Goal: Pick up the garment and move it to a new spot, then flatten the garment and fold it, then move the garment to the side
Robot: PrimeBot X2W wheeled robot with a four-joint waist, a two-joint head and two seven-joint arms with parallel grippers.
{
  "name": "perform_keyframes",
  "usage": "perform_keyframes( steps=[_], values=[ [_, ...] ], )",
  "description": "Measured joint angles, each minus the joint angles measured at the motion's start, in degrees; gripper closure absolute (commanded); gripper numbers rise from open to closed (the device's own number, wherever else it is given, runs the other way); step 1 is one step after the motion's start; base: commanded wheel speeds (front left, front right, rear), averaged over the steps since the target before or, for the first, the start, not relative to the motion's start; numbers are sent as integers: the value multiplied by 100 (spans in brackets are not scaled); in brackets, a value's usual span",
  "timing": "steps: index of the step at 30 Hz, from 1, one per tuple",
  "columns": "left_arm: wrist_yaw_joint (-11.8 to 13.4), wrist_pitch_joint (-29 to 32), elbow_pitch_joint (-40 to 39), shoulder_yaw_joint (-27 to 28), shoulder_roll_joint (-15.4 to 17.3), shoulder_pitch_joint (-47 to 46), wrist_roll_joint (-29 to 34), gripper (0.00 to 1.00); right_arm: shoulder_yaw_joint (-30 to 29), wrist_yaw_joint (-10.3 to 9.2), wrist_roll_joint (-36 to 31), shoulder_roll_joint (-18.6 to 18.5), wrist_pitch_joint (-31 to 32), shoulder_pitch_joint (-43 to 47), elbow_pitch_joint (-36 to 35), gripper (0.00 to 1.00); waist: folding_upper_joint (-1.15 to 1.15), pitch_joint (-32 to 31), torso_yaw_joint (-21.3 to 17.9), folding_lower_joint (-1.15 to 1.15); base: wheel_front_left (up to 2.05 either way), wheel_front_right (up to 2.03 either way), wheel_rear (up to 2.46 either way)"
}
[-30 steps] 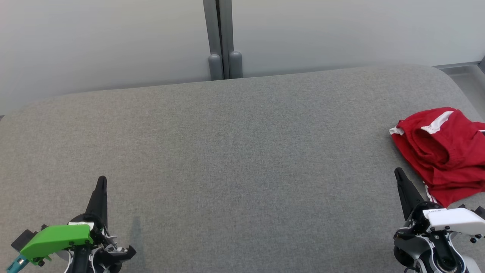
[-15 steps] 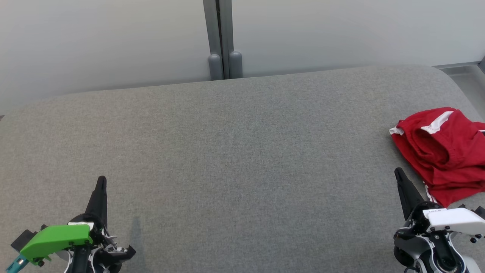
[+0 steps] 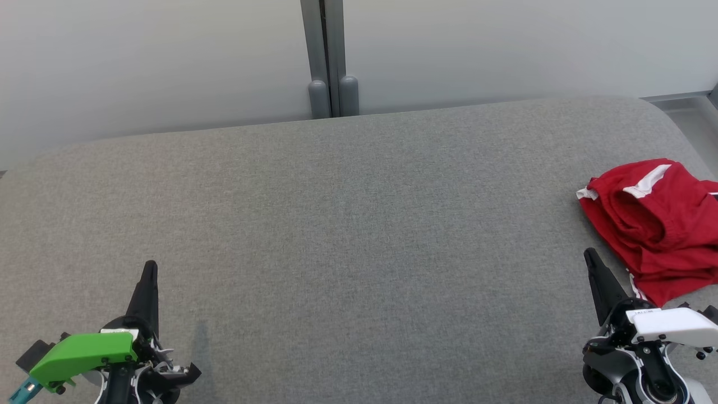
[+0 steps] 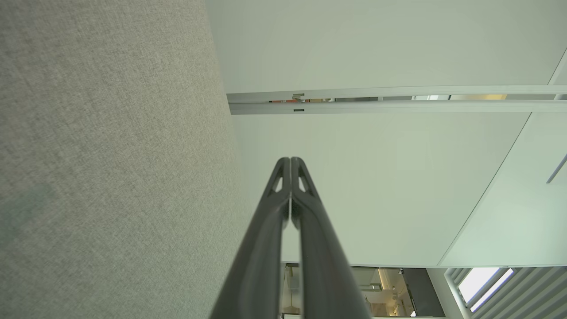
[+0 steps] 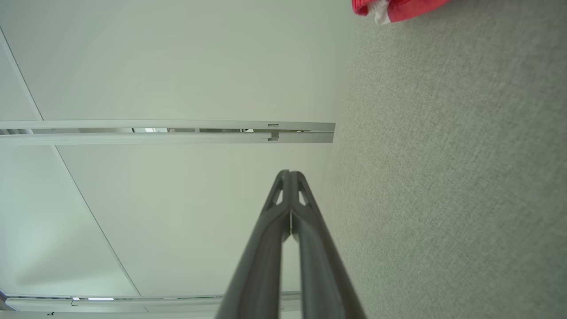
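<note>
Red garment [image 3: 656, 224] with white trim, crumpled in a heap at 3 o'clock of head view; lying on grey fabric counter [image 3: 359, 224] close to its right end, partly cut off by frame edge; not flattened, not folded.

Left gripper [image 3: 150, 268] at 7 o'clock, green cover [image 3: 84, 350] on the wrist; jaws clenched, tips pressed together, grasping nothing; well apart from garment.

Right gripper [image 3: 590, 257] at 4 o'clock, white cover [image 3: 673, 324] on the wrist; jaws clenched as well, empty; dark fingers just beside garment's near hem, contact impossible to tell.

Left wrist view: two dark fingers meeting at the tips mid-frame; counter fabric at 9 o'clock, pale wall panels [image 3: 140, 67] at 3 o'clock.

Right wrist view: fingers closed tip to tip; counter at 3 o'clock; red-and-white corner of garment poking in at 1 o'clock along top edge.

Head view, 12 o'clock: grey post [image 3: 328, 56] between the wall panels, behind counter's far edge.
</note>
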Motion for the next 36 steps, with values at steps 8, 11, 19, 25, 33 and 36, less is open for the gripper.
perform_keyframes(
  steps=[8, 11, 19, 25, 33, 36],
  values=[
    [0, 0, 0, 2, 0, 0, 0, 100, 0, 0, 0, 0, 0, 0, 0, 100, 0, 0, 0, 0, 0, 0, 0],
    [0, 0, 0, 2, 0, 0, 0, 100, 0, 0, 0, 0, 0, 0, 0, 100, 0, 0, 0, 0, 0, 0, 0],
    [0, 0, 0, 4, -1, 0, 0, 100, 0, 0, 0, 0, 0, 0, 0, 100, 0, 0, 0, 0, 0, 0, 0],
    [0, 0, 0, 5, -1, 0, 0, 100, 0, 0, 0, 0, 0, -1, 0, 100, 0, 0, 0, 0, 0, 0, 0],
    [0, 0, 0, 8, -2, 0, 0, 100, 0, 0, 0, 0, 0, -1, 0, 100, 0, 0, 0, 0, 0, 0, 0],
    [0, 1, 0, 8, -2, 0, 0, 100, 0, 0, 0, -1, 0, -1, 0, 100, 0, 0, 0, 0, 0, 0, 0]
  ],
)
